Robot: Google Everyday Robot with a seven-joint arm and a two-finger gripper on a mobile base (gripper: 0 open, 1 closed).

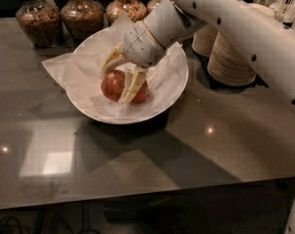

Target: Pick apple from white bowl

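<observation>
The white bowl [174, 89], lined with crumpled white paper, stands on the dark counter. Two apples lie in it. The brownish-red apple [113, 89] is on the left, and a brighter red apple [143, 92] sits to its right, partly hidden. My gripper [114, 84] reaches down into the bowl from the upper right. Its cream fingers [131, 84] straddle the brownish-red apple, one at its upper left and one between the two apples. The fingers look closed against it. The apple sits low in the bowl, close to the paper.
Several glass jars of brown nuts [35, 21] line the back edge behind the bowl. Stacks of cream paper bowls [230, 57] stand just right of the bowl, under my arm. The counter's front edge [137, 199] runs across the bottom.
</observation>
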